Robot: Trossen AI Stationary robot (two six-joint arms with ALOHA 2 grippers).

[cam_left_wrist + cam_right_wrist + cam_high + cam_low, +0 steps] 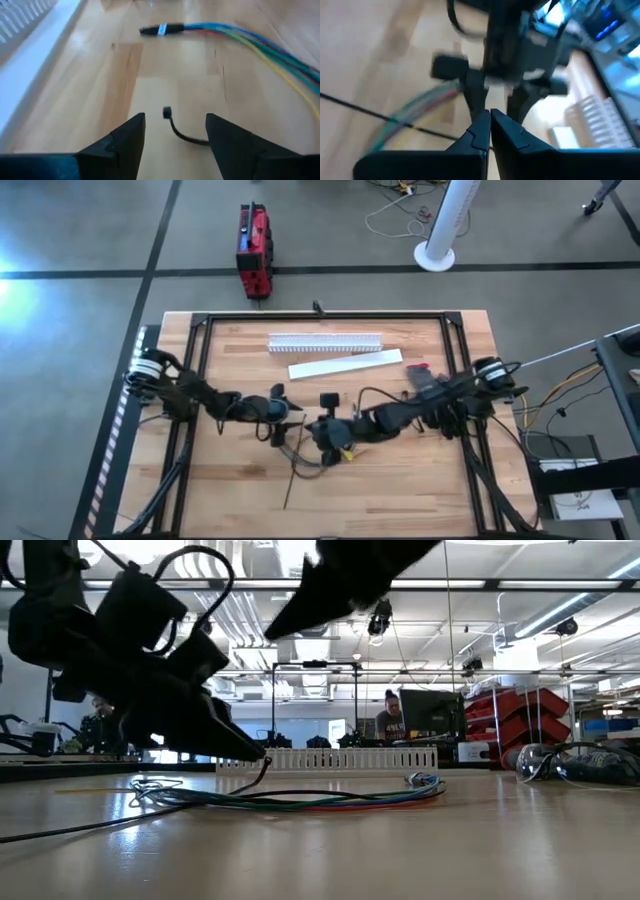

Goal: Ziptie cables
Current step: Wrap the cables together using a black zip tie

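The cable bundle, multi-coloured wires ending in a dark sleeved tip w/ a white band, lies flat on the wooden table, just in front of the white slotted cable duct and its flat white cover strip. In the left wrist view the bundle's long axis runs crosswise ahead of the fingers, not in line w/ them. Nearer, between those fingers, sits the zip tie: a thin black strap w/ a small square head. The left gripper is spread wide and holds nothing; it's closest to the tie. The right gripper hovers just beside it, on the side away from the duct, fingertips pressed together; whether anything thin is pinched there can't be made out. Right wrist view is smeared by motion, so the tie's tail and its contact w/ the bundle are unclear. In the low view the bundle lies in plain sight below the arms; a seated person shows far behind the duct.
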